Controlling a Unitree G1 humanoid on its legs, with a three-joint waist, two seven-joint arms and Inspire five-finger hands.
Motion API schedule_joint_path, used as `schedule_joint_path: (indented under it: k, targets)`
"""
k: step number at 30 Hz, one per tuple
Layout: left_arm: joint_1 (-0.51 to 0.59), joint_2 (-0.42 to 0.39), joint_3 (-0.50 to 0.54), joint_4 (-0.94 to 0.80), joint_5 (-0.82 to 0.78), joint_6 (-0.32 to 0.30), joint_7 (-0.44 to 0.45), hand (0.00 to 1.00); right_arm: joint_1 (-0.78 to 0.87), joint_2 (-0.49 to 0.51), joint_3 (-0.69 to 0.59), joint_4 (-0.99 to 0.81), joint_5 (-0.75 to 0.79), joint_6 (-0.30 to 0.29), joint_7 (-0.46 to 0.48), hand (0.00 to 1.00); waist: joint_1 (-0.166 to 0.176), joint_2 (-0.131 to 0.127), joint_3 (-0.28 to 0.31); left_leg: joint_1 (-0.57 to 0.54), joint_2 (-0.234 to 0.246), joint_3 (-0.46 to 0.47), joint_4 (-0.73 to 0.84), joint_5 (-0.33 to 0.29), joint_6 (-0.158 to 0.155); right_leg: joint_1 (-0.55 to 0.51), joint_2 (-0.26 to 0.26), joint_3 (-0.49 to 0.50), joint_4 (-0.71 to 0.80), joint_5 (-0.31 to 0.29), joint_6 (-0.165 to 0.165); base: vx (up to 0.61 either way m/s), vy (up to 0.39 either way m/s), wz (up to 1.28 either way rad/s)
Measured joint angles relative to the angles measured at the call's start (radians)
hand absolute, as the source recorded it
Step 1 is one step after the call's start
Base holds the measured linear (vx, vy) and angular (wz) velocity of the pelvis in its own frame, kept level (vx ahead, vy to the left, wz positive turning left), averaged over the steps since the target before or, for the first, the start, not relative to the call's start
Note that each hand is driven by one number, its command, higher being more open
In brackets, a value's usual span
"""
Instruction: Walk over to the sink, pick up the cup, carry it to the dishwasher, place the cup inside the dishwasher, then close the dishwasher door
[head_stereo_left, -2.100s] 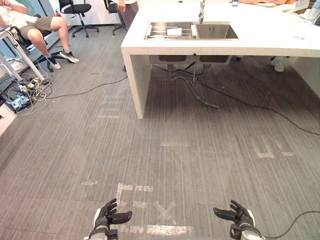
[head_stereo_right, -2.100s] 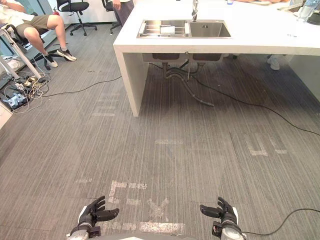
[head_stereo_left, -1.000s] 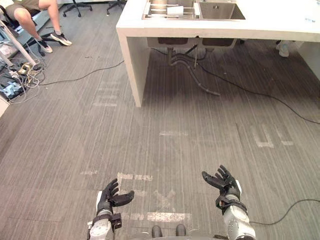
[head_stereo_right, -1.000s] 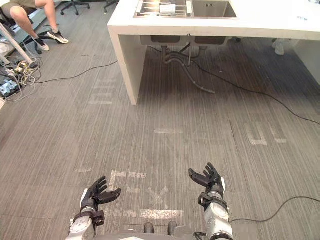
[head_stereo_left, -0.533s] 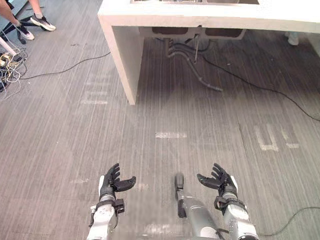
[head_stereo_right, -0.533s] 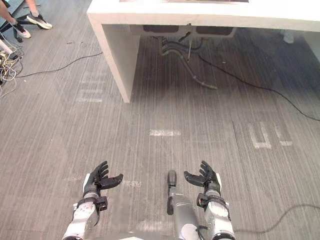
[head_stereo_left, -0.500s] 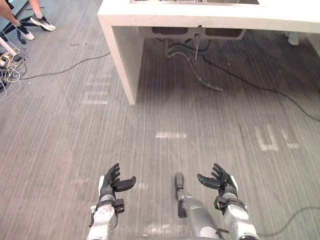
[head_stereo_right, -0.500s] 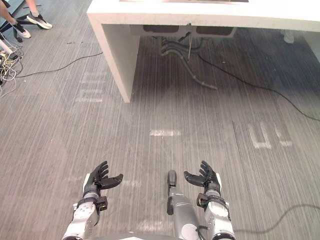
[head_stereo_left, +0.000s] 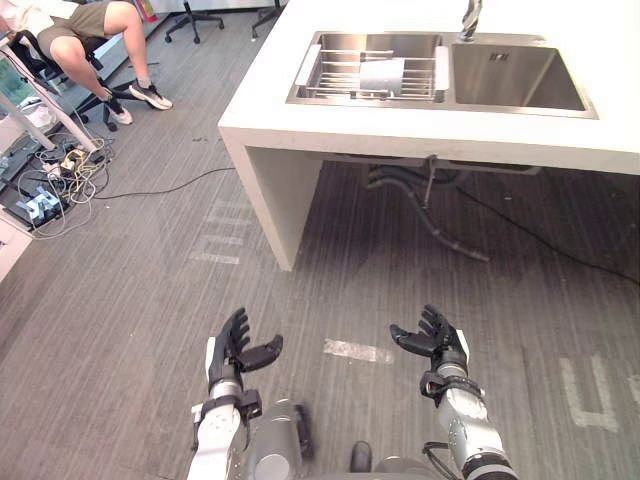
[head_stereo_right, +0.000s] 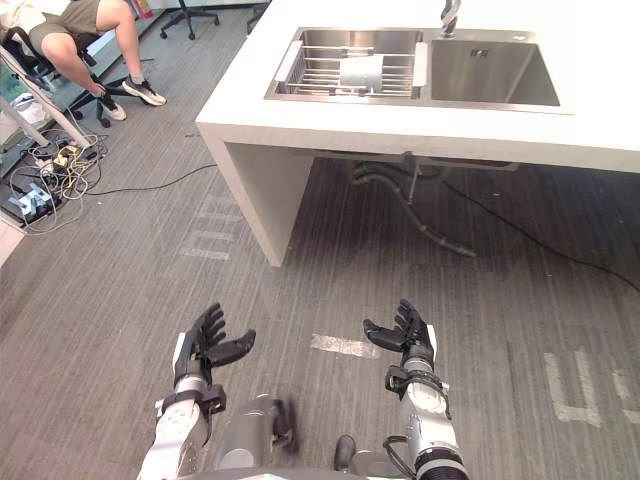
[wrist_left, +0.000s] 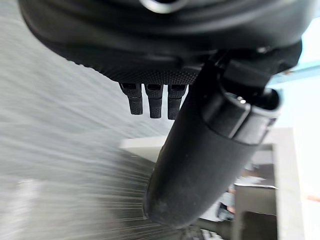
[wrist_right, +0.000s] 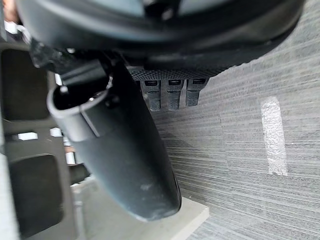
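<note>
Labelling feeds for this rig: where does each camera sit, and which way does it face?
Left eye view: head-mounted, facing down and forward at the white counter, steel sink and white cup; open left hand and right hand below.
Right eye view: beside it, same scene.
Left wrist view: left wrist, along its fingers toward grey floor.
Right wrist view: likewise; shares the white tape strip with eye views.

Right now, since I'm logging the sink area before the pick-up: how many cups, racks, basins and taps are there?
cup: 1
wire rack: 1
basins: 2
tap: 1
total: 5
</note>
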Motion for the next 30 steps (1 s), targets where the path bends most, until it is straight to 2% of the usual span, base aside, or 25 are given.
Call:
schedule_joint_path:
  k: [1,2,3,4,5,6,7,8,9,10,12,13,14,16,17,18,19,21,23,24,25,26,28,29,30]
  targets:
    - [-0.008,0.011,-0.001,-0.093,0.043,0.004,0.018,0.9,0.003,0.001,0.001,0.006,-0.001,0.007,0.001,0.9,0.015,-0.01,0.001,0.009,-0.029,-0.038,0.045,0.115,0.095,0.04,-0.015,0.037,0.022,-0.047,0.05,0.58,0.192,-0.42]
    - [-0.016,0.014,0.002,-0.126,0.062,0.004,0.021,0.9,0.003,0.004,0.001,0.006,-0.002,0.009,0.002,0.9,0.013,-0.019,0.001,0.011,-0.043,-0.05,0.072,0.113,0.144,0.043,-0.032,0.047,0.057,-0.074,0.081,0.72,0.245,-0.24]
    - [-0.04,0.016,0.001,-0.187,0.112,0.004,0.024,0.9,0.0,0.002,0.0,0.004,-0.004,0.01,0.003,0.9,-0.001,-0.036,0.0,0.008,-0.066,-0.034,0.154,0.035,0.17,0.017,-0.072,0.067,0.174,-0.117,0.135,0.61,0.222,-0.04]
    - [-0.047,0.019,-0.003,-0.252,0.144,0.004,0.031,0.9,0.0,-0.002,0.002,0.004,-0.005,0.011,0.008,0.9,-0.006,-0.039,0.001,0.025,-0.075,-0.015,0.233,-0.044,0.181,-0.019,-0.098,0.084,0.341,-0.139,0.171,0.59,0.207,-0.15]
    - [-0.047,0.025,-0.004,-0.281,0.161,0.003,0.037,0.9,0.0,0.0,0.002,0.004,-0.006,0.011,0.012,0.9,-0.005,-0.042,0.0,0.044,-0.079,-0.002,0.253,-0.074,0.186,-0.043,-0.113,0.086,0.44,-0.143,0.208,0.67,0.233,-0.38]
    - [-0.053,0.051,-0.004,-0.327,0.196,0.0,0.049,0.9,0.002,0.01,0.003,0.002,-0.01,0.011,0.027,0.9,-0.012,-0.055,-0.004,0.099,-0.099,0.017,0.259,-0.12,0.201,-0.114,-0.16,0.09,0.661,-0.118,0.333,0.54,0.177,-0.26]
    - [-0.063,0.066,-0.005,-0.341,0.204,0.0,0.054,0.9,0.004,0.013,0.01,-0.002,-0.01,0.011,0.031,0.9,-0.02,-0.057,-0.006,0.127,-0.11,0.017,0.251,-0.135,0.204,-0.149,-0.18,0.085,0.761,-0.105,0.356,0.53,0.164,-0.22]
    - [-0.082,0.088,-0.005,-0.361,0.233,-0.001,0.071,0.9,0.003,0.019,0.03,-0.005,-0.017,0.011,0.042,0.9,-0.029,-0.057,-0.006,0.187,-0.117,0.023,0.228,-0.16,0.207,-0.225,-0.221,0.061,0.93,-0.109,0.323,0.48,0.121,-0.22]
    - [-0.086,0.103,-0.004,-0.388,0.257,-0.001,0.091,0.9,0.006,0.028,0.056,-0.006,-0.021,0.011,0.056,0.9,-0.035,-0.057,-0.006,0.253,-0.114,0.03,0.193,-0.179,0.203,-0.289,-0.261,0.025,1.011,-0.128,0.275,0.37,0.091,-0.29]
    - [-0.088,0.109,-0.006,-0.401,0.275,-0.001,0.101,0.9,0.011,0.036,0.07,-0.008,-0.024,0.011,0.066,0.9,-0.038,-0.056,-0.006,0.288,-0.109,0.032,0.171,-0.186,0.2,-0.318,-0.274,0.006,1.022,-0.14,0.253,0.45,0.077,-0.35]
    - [-0.09,0.129,-0.012,-0.457,0.331,-0.004,0.114,0.9,0.025,0.078,0.101,-0.014,-0.048,0.013,0.089,0.9,-0.046,-0.056,-0.007,0.395,-0.082,0.039,0.101,-0.211,0.176,-0.441,-0.279,-0.028,0.957,-0.172,0.193,0.44,-0.02,-0.25]
    - [-0.092,0.134,-0.015,-0.464,0.342,-0.006,0.117,0.9,0.025,0.084,0.108,-0.012,-0.049,0.013,0.092,0.9,-0.049,-0.055,-0.007,0.418,-0.076,0.04,0.085,-0.215,0.169,-0.468,-0.274,-0.035,0.913,-0.174,0.191,0.46,-0.088,-0.12]
    - [-0.105,0.143,-0.015,-0.466,0.364,-0.01,0.118,0.9,0.027,0.089,0.125,-0.011,-0.049,0.015,0.103,0.9,-0.06,-0.054,-0.008,0.452,-0.063,0.041,0.056,-0.221,0.158,-0.517,-0.259,-0.047,0.786,-0.163,0.176,0.4,-0.127,-0.01]
    - [-0.138,0.164,-0.015,-0.457,0.372,-0.01,0.119,0.9,0.033,0.097,0.127,-0.005,-0.048,0.019,0.116,0.9,-0.068,-0.055,-0.009,0.487,-0.039,0.038,0.04,-0.246,0.12,-0.547,-0.213,-0.047,0.497,-0.066,0.144,0.43,-0.161,0.08]
    - [-0.16,0.176,-0.016,-0.44,0.373,-0.01,0.119,0.9,0.053,0.095,0.126,0.003,-0.048,0.019,0.12,0.9,-0.077,-0.058,-0.015,0.513,-0.026,0.027,0.046,-0.273,0.091,-0.521,-0.181,-0.031,0.357,0.147,0.114,0.51,-0.188,0.22]
    - [-0.165,0.169,-0.016,-0.418,0.378,-0.012,0.12,0.9,0.068,0.087,0.126,0.021,-0.048,0.02,0.123,0.9,-0.087,-0.034,-0.03,0.523,-0.002,0.012,0.051,-0.291,0.068,-0.497,-0.153,-0.037,0.336,0.203,0.086,0.62,-0.225,0.14]
    - [-0.182,0.184,-0.016,-0.396,0.393,-0.007,0.119,0.9,0.072,0.071,0.121,0.05,-0.048,0.026,0.125,0.9,-0.086,-0.01,-0.048,0.517,0.035,0.005,0.072,-0.29,0.061,-0.489,-0.124,-0.024,0.353,0.178,0.082,0.51,-0.194,0.08]
    - [-0.244,0.219,-0.057,-0.356,0.41,-0.005,0.11,0.9,0.098,0.046,0.107,0.069,-0.046,0.032,0.121,0.9,-0.092,-0.009,-0.049,0.515,0.051,-0.036,0.153,-0.28,0.047,-0.455,-0.126,-0.047,0.397,0.106,0.07,0.43,-0.224,0.33]
    - [-0.279,0.216,-0.11,-0.357,0.411,-0.004,0.091,0.9,0.144,0.024,0.106,0.065,-0.042,0.041,0.12,0.9,-0.108,-0.005,-0.047,0.464,0.079,-0.087,0.373,-0.256,0.011,-0.344,-0.121,-0.103,0.357,0.071,0.06,0.38,-0.218,0.65]
    - [-0.287,0.215,-0.131,-0.368,0.415,-0.004,0.076,0.9,0.164,0.016,0.107,0.052,-0.039,0.042,0.12,0.9,-0.109,-0.006,-0.048,0.405,0.106,-0.092,0.553,-0.216,0.001,-0.265,-0.119,-0.117,0.309,0.062,0.048,0.32,-0.139,0.36]
    - [-0.286,0.215,-0.146,-0.393,0.432,-0.005,0.07,0.9,0.18,0.011,0.106,0.031,-0.038,0.041,0.118,0.9,-0.099,0.003,-0.055,0.348,0.133,-0.066,0.68,-0.226,0.005,-0.209,-0.113,-0.12,0.264,0.06,0.044,0.3,-0.116,0.21]
    - [-0.286,0.216,-0.153,-0.411,0.435,-0.007,0.066,0.9,0.184,0.01,0.107,0.025,-0.037,0.04,0.119,0.9,-0.097,0.006,-0.059,0.317,0.148,-0.057,0.719,-0.236,0.008,-0.187,-0.111,-0.122,0.241,0.06,0.044,0.25,-0.08,0.08]
    - [-0.297,0.218,-0.166,-0.446,0.454,-0.024,0.051,0.9,0.189,0.007,0.107,0.025,-0.035,0.04,0.122,0.9,-0.09,0.023,-0.077,0.239,0.18,-0.03,0.714,-0.271,0.017,-0.149,-0.113,-0.132,0.195,0.057,0.039,0.19,-0.034,0.11]
    - [-0.312,0.228,-0.179,-0.453,0.469,-0.033,0.043,0.9,0.186,0.006,0.107,0.04,-0.035,0.041,0.127,0.9,-0.084,0.025,-0.079,0.21,0.181,-0.018,0.645,-0.29,0.026,-0.126,-0.122,-0.131,0.177,0.052,0.039,0.19,0.043,0.08]
    - [-0.331,0.257,-0.194,-0.447,0.48,-0.04,0.036,0.9,0.185,0.003,0.113,0.068,-0.029,0.041,0.132,0.9,-0.084,0.026,-0.084,0.212,0.15,-0.015,0.487,-0.281,0.031,-0.113,-0.142,-0.13,0.178,0.046,0.054,0.18,0.072,0.08]
